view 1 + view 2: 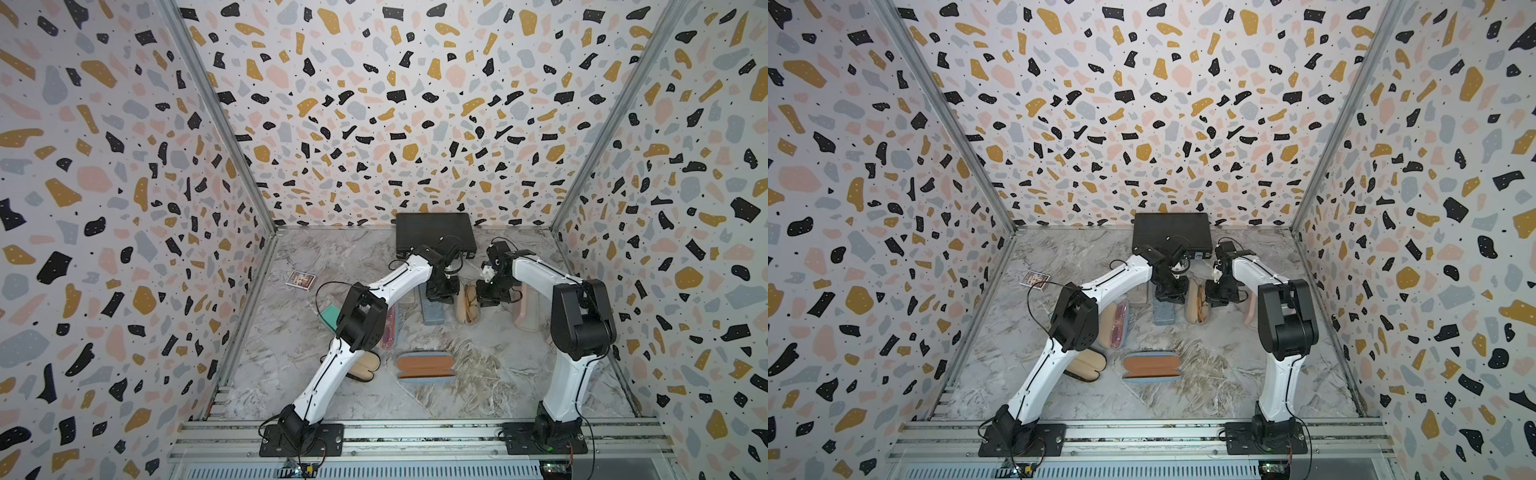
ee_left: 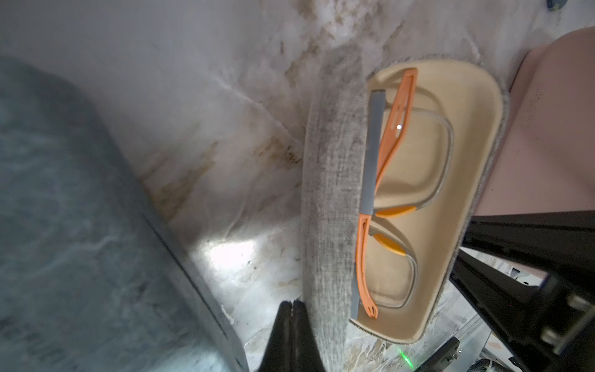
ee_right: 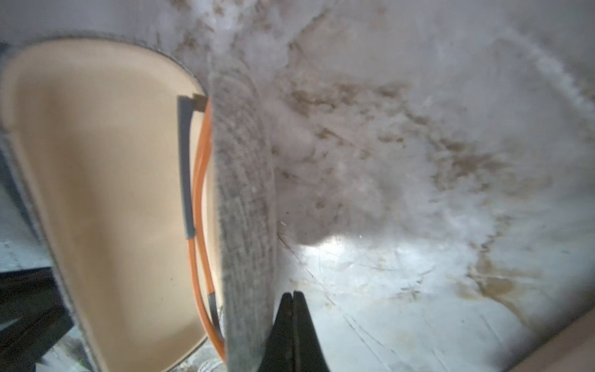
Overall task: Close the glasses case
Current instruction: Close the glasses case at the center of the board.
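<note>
The glasses case [image 1: 466,305] [image 1: 1196,306], grey felt outside and beige inside, lies partly open between my two grippers, its two halves raised towards each other. Orange and grey glasses [image 2: 396,145] [image 3: 197,180] lie inside. My left gripper [image 2: 292,303] [image 1: 442,291] is shut, its tips against the outer felt of one half [image 2: 331,193]. My right gripper [image 3: 293,293] [image 1: 488,296] is shut too, tips beside the outer felt of the opposite half [image 3: 246,193]. Neither holds anything.
A closed blue-grey case [image 1: 432,312] lies just left of the left gripper and a pink case [image 1: 525,307] just right of the right one. Nearer the front lie an open brown-lined case [image 1: 426,365], a case with pink glasses [image 1: 390,328] and a beige-lined one [image 1: 365,366]. A black box [image 1: 434,235] stands at the back wall.
</note>
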`<state>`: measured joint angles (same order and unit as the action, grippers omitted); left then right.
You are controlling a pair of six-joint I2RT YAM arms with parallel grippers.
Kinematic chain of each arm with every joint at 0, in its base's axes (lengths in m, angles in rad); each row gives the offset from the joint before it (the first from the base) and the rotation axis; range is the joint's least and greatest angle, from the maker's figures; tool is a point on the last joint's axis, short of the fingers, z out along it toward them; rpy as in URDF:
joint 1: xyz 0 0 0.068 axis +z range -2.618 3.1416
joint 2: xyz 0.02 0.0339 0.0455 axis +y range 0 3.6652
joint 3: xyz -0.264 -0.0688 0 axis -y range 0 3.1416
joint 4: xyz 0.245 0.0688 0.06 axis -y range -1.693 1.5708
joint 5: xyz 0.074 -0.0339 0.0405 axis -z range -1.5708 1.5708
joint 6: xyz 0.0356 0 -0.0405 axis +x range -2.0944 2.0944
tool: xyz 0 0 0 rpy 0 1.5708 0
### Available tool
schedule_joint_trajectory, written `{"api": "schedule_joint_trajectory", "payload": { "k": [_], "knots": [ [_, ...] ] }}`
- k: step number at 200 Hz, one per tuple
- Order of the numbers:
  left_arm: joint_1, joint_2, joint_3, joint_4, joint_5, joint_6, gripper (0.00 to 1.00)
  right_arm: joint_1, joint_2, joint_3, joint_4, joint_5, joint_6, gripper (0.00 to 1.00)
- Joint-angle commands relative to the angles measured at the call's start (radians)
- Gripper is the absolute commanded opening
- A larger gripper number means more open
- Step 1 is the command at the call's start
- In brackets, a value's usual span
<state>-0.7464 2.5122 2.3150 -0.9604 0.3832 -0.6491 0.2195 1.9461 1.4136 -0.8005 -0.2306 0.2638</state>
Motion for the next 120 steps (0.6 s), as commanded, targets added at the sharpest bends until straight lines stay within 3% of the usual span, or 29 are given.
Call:
{"api": "schedule_joint_trajectory", "payload": {
  "k": [1,120],
  "knots": [
    [-0.042,0.011,0.055,0.076,0.057,-0.003,0.00,0.044,-0.003,0.038,-0.017,-0.078,-0.023,0.01],
    [-0.053,0.017,0.063,0.086,0.077,-0.008,0.00,0.073,-0.004,0.038,0.003,-0.119,-0.070,0.00]
  ]
}}
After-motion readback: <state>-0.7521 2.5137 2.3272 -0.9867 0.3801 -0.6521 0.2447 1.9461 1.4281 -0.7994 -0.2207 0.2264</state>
